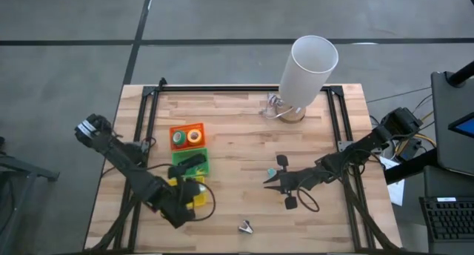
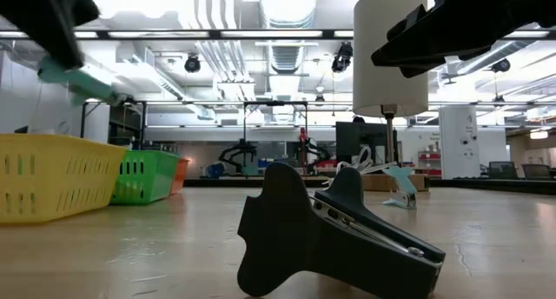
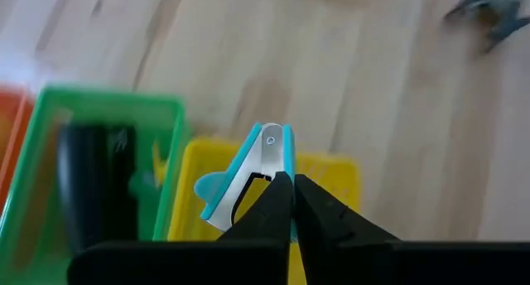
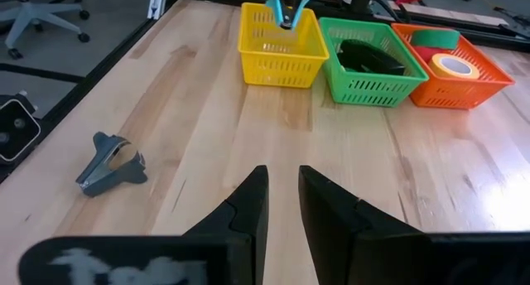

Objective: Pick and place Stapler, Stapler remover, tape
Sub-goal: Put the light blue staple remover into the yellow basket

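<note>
Left gripper (image 3: 291, 190): clenched on the teal staple remover (image 3: 248, 179), which I hold above the yellow basket (image 3: 344, 173).
Handling: light, rigid, springy, I judge; pinch its flat jaw plates.
Right gripper (image 4: 281, 194): slightly parted, empty.

No text, label, brand, number or sign can be read in full on anything here, whether on the table, the trays, the arms or in the room behind

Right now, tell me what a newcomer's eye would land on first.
Three bright baskets in a row at the table's left: orange with tape, green with the stapler, yellow. Over the yellow one, the left pincer grips a teal staple remover. A white cylinder stands at the far edge.
</note>
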Robot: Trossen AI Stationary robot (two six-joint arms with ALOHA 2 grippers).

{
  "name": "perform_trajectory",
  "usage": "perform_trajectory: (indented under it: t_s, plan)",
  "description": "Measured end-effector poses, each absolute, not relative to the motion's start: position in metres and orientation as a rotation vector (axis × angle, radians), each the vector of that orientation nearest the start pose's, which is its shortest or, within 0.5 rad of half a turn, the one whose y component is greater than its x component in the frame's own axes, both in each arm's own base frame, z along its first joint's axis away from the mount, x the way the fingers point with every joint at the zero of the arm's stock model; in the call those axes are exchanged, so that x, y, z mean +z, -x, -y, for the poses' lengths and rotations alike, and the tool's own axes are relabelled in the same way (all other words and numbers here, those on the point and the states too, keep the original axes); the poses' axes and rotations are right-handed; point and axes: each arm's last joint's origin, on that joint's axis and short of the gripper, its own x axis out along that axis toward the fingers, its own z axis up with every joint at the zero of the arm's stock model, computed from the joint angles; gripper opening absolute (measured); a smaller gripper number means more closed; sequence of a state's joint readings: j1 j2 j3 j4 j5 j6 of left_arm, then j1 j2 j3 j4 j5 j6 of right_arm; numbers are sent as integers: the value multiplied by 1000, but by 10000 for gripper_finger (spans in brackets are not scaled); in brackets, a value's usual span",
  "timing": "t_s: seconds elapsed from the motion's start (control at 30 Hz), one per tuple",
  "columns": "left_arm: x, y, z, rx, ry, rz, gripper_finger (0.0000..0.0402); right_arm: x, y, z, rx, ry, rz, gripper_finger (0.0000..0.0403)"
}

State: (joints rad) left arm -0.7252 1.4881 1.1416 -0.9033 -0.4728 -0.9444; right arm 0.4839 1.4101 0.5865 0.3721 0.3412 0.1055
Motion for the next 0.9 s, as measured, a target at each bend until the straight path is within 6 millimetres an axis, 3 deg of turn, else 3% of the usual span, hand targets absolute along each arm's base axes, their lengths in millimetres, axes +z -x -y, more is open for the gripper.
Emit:
perform_trajectory:
  t_s: [0.17,0.33,0.6,0.9]
  plan:
    - [246,-203,178,356,199,-1070,7,184,-247,-119,119,76,-416,63]
    - [243,-202,180,368,251,-1061,10,183,-247,-119,118,80,-417,63]
    - [216,-194,172,397,217,-1129,13,183,-246,-119,119,79,-418,63]
    - [196,-198,171,365,299,-1072,14,182,-246,-118,118,79,-416,63]
